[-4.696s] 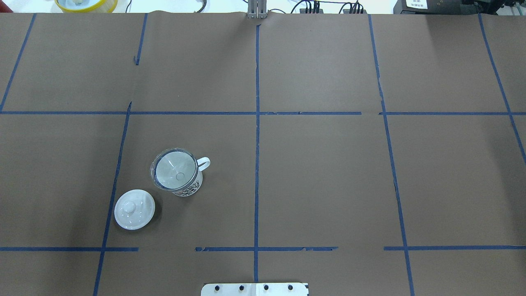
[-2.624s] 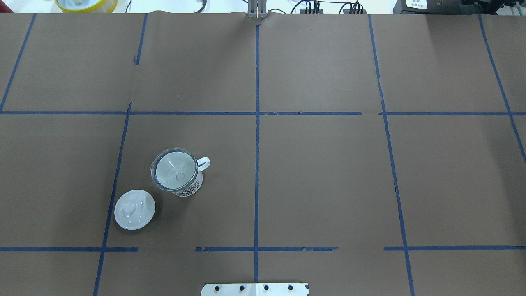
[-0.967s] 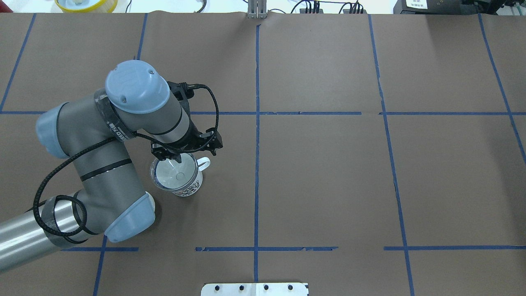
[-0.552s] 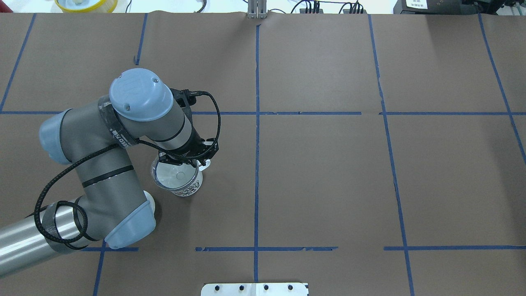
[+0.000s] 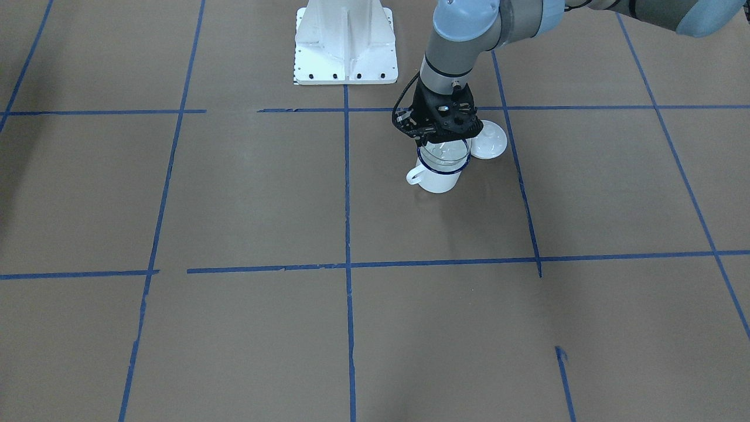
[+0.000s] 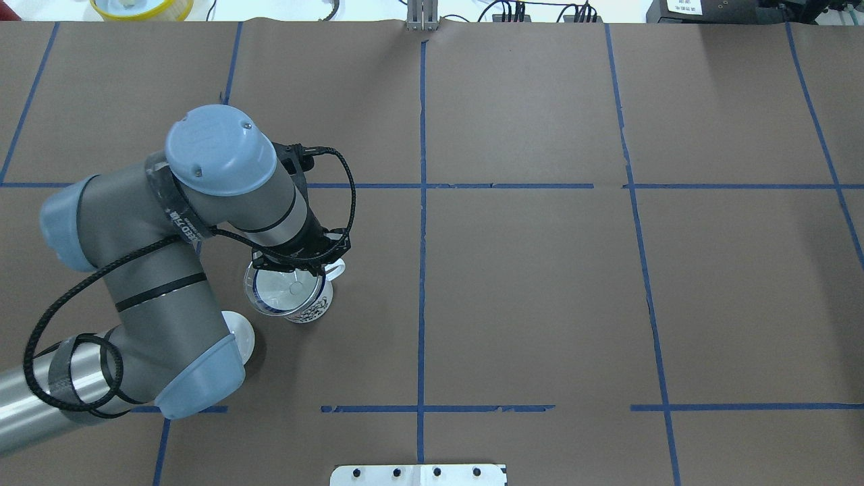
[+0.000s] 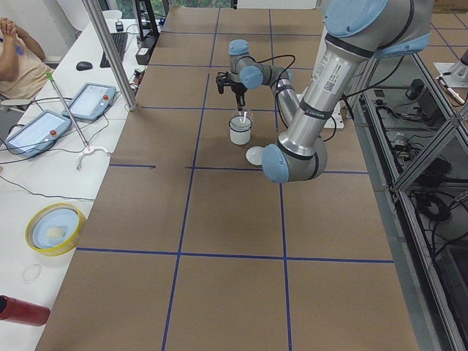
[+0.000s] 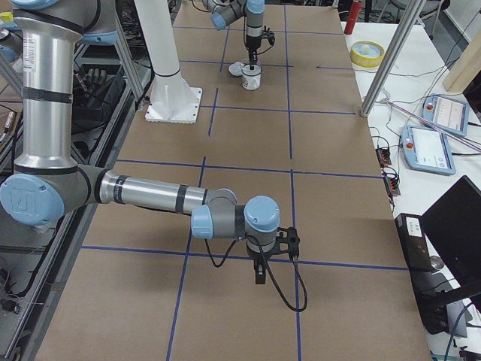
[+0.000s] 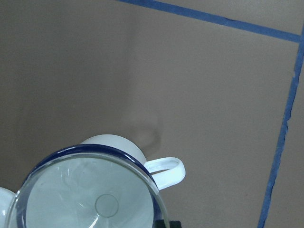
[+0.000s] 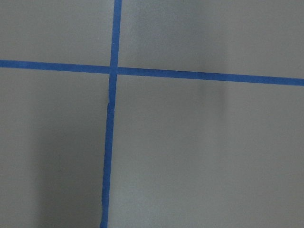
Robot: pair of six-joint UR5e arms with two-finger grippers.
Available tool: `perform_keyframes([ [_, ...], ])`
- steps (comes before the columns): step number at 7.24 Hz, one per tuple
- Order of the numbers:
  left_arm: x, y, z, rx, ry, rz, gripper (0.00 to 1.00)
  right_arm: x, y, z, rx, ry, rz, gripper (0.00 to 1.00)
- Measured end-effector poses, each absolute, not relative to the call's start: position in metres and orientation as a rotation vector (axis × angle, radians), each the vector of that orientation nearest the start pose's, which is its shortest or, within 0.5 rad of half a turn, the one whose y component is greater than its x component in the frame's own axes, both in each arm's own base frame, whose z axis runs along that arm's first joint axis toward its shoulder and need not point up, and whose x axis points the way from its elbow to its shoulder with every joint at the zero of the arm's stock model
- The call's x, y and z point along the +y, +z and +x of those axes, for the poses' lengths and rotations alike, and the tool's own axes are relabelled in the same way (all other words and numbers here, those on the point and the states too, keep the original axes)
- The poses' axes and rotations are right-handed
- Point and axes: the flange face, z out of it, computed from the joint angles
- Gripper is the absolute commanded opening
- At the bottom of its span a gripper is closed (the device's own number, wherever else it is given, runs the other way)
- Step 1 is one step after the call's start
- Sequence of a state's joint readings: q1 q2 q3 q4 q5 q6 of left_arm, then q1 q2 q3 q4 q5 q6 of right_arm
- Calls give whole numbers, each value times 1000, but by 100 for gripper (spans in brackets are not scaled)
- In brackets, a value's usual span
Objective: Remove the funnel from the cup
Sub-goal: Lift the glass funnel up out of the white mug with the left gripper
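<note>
Funnel (image 9: 90, 199) looked light, thin and slippery, seated in the cup (image 9: 111, 145); its rim offered the best pinch. Left jaws had just closed there, gripping it.

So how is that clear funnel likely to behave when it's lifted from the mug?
Probably light and stiff: the funnel looks thin-walled yet keeps its round shape. Its glossy rim may slip when pinched. Its bowl sits atop the mug, so it likely lifts free.
</note>
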State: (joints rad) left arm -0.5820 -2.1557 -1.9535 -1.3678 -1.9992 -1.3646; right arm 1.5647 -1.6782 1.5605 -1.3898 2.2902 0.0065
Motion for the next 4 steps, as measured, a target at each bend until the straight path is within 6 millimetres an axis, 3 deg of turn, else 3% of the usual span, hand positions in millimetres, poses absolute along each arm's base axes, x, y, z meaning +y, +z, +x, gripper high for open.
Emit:
perform_keyframes([
  [2,-390,151,394,873,-227,-67,0,-449,700,65,-720,-22,56,100],
  [4,-417,129,359,913,-468,26,0,-449,700,65,-720,-23,56,100],
])
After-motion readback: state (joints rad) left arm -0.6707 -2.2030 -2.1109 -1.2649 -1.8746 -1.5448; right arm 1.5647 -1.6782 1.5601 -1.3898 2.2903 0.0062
